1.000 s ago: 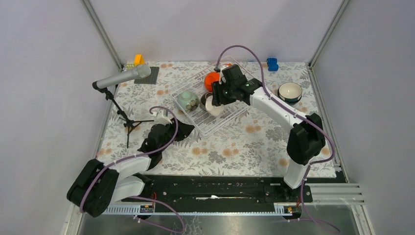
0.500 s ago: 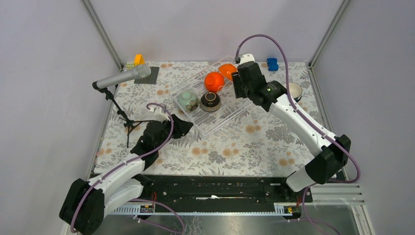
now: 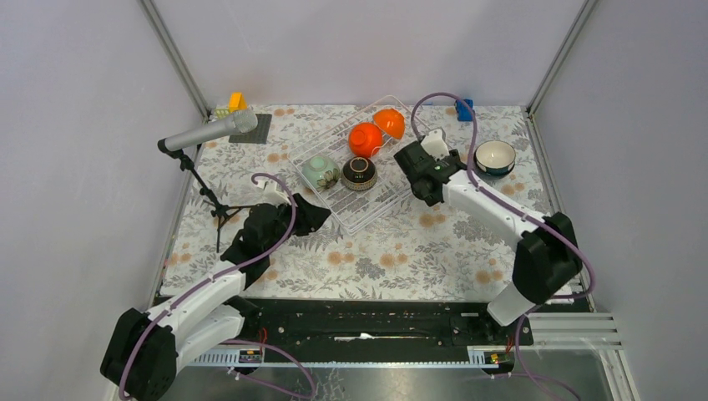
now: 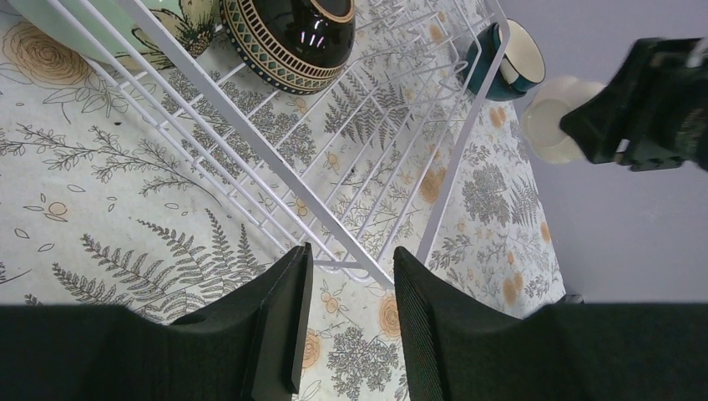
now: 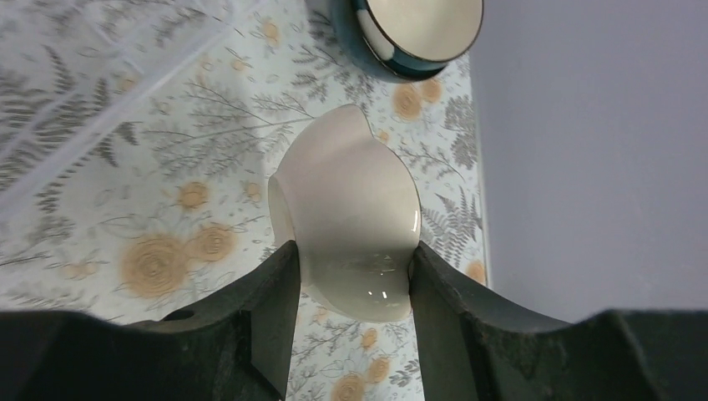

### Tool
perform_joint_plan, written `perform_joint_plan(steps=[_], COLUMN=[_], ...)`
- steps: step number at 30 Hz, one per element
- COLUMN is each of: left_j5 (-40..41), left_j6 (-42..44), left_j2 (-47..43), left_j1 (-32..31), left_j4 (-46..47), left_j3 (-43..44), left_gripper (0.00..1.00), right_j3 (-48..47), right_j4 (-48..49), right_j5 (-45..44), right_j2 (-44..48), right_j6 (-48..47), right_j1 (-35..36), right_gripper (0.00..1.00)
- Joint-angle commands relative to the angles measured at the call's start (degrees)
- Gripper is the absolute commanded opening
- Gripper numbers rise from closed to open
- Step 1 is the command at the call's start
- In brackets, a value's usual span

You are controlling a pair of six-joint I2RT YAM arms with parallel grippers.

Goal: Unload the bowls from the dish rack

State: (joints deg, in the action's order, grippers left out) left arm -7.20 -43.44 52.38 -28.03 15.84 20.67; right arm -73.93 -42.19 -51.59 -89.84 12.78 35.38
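Observation:
The dish rack [image 3: 380, 199] is a white wire tray at the back centre. It holds two orange bowls [image 3: 365, 139] [image 3: 389, 122], a pale green bowl [image 3: 320, 171] and a dark brown patterned bowl [image 3: 359, 172]. My right gripper [image 3: 433, 150] is shut on a white bowl [image 5: 351, 209], held sideways above the cloth just right of the rack. A teal bowl [image 3: 494, 156] stands on the cloth beyond it. My left gripper [image 4: 351, 267] is open and empty, low at the rack's near corner [image 4: 367, 271]. The second teal bowl is stacked with the first.
A microphone [image 3: 209, 132] on a tripod stand [image 3: 219, 205] is at the left. A blue block [image 3: 464, 109] lies at the back right. Orange and yellow blocks [image 3: 236, 102] and a dark mat [image 3: 255, 128] lie at the back left. Walls close both sides.
My right gripper lifted the white bowl out of the rack, swung right, then came down beside the rack's right edge. My left gripper rose a little by the rack's near corner.

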Motion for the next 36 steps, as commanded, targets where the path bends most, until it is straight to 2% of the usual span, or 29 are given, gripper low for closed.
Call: perform_joint_plan(steps=[1,5,12,16,22,24,27,32,36], left_j5=[-1.15,-1.05,-0.27,-0.02,0.26,0.25,0.28,0.31,0.59], left_j6=[1.07,1.33,1.67,1.77,1.78,1.78,1.78,2.04,2.21], left_j2=[-1.85,-2.93,-5.2,-5.83,-6.18,-6.14,-6.01,-6.21,-6.7], left_j1=[-0.18,-0.18,-0.18,-0.18,-0.18,-0.18,-0.18,-0.18,-0.18], left_j4=[0.24,-0.63,-2.4,-3.23,-3.39,-3.44,-3.38,-3.78,-3.96], left_j3=[1.57,1.25,0.19,0.02,-0.04,0.03,0.08,-0.01,-0.23], left_gripper=[0.46,0.46,0.46,0.46,0.46,0.46,0.46,0.46,0.46], right_j3=[1.29,1.68,1.93,1.62,2.44,3.08,3.9,6.17,7.83], right_j4=[-2.28,-3.4,-4.17,-4.02,-2.41,-1.33,0.4,3.92,7.9], right_j5=[-9.49,-10.46,-9.4,-7.29,-2.67,-0.58,2.28,7.1,12.37], right_j2=[-4.96,-11.21,-18.42,-20.49,-20.69,-19.64,-18.12,-15.5,-13.68], right_j6=[5.68,8.16,10.65,10.46,9.42,8.52,7.2,4.98,3.16], right_j1=[0.47,0.41,0.27,0.24,0.26,0.3,0.29,0.24,0.22], right_gripper=[0.33,0.33,0.4,0.5,0.8,0.84,0.84,0.67,0.6])
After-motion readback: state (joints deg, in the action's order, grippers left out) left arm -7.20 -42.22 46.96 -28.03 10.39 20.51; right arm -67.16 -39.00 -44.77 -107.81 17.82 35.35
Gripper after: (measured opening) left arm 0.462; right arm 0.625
